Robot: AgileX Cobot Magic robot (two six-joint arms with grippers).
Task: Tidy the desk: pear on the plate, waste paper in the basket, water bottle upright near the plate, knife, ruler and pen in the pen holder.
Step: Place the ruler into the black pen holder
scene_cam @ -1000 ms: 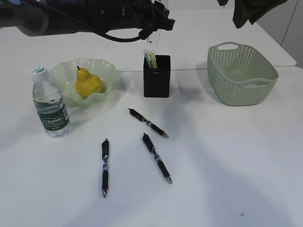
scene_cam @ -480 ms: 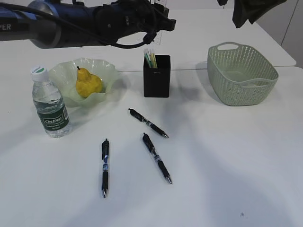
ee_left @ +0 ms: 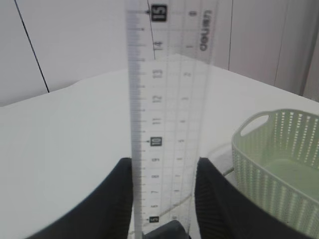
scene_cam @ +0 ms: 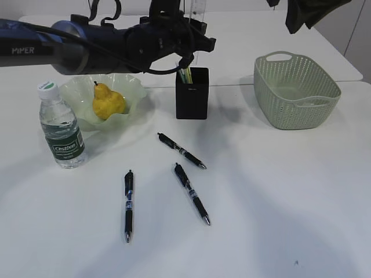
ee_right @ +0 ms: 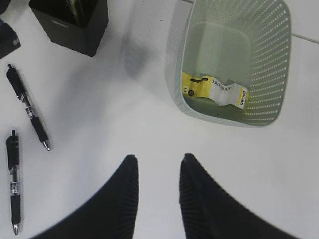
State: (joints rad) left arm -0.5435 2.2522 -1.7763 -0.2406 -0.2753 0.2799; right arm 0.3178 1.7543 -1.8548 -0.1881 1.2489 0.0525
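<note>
Readable markings only.

Ruler [ee_left: 167, 114], centre of the left wrist view, upright: numerals 5 through 15 up its left scale, with 5, 10 and 15 as white digits in black boxes. A second, fainter scale runs on the right with small digits, of which 2, 3 and 8 are partly legible. Brand word near the upper right of the ruler appears inverted, roughly "deli"-type lettering; not certain.

Left arm [scene_cam: 35, 49], upper left of the exterior view: white letters "PIPER", first letters unclear.

Water bottle [scene_cam: 61, 127], left of the exterior view: dark green label with white brand word, roughly "Cestbon".

Waste paper [ee_right: 214, 90], inside the basket in the right wrist view: small dark print, unreadable.
</note>
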